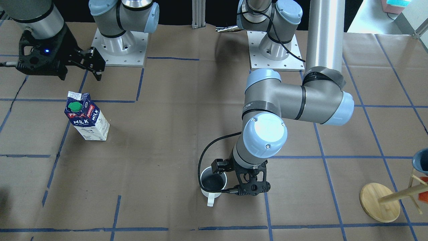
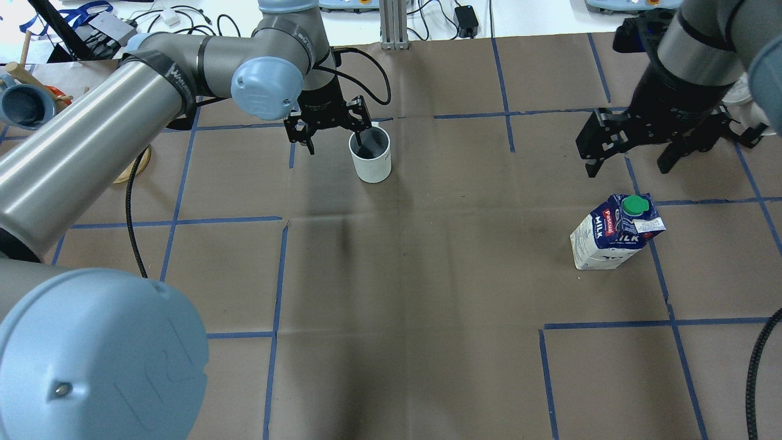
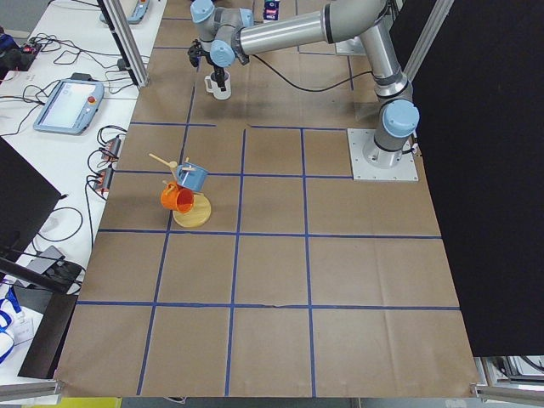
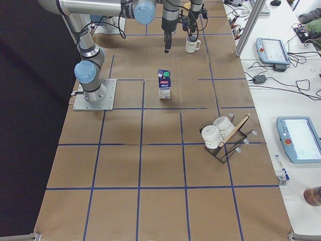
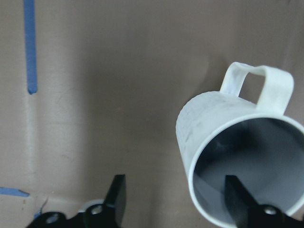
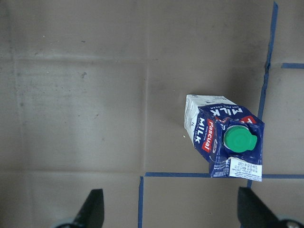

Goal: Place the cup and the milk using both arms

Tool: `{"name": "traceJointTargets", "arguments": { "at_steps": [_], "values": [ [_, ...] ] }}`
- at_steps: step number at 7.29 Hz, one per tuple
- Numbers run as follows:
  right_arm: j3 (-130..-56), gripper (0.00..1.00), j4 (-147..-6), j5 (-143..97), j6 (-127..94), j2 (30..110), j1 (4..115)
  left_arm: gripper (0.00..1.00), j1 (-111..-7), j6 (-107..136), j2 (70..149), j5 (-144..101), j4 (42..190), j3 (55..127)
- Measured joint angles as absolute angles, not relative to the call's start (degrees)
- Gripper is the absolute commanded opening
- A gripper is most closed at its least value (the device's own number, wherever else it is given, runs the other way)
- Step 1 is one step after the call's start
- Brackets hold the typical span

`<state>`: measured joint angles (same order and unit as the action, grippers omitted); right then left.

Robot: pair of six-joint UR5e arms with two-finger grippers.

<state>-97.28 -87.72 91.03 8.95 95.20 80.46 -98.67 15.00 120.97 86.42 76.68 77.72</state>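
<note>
Cup (image 2: 372, 168) rim sits between left pincer's (image 2: 336, 145) spread fingers (image 5: 117, 194); right pincer (image 2: 629, 166) gapes empty near milk (image 2: 611, 235).

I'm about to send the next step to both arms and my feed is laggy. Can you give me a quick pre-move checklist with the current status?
1. Left gripper open: ok.
2. One finger inside the cup, the other outside its wall: ok.
3. Cup upright, handle clear of both fingers: ok.
4. Right gripper open: ok.
5. Right gripper centred over the milk: not ok. In the right wrist view the carton sits off toward one finger, and the gripper is apart from it.
6. Milk upright on the table: ok.
</note>
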Motion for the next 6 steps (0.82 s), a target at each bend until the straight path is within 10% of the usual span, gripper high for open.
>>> {"name": "traceJointTargets", "arguments": {
  "at_steps": [6],
  "values": [
    [-104.2,1.00,-98.3,89.7,15.9,95.0,72.1,0.99,-92.6,2.1,93.4,88.1,96.8,88.5]
  ]
}}
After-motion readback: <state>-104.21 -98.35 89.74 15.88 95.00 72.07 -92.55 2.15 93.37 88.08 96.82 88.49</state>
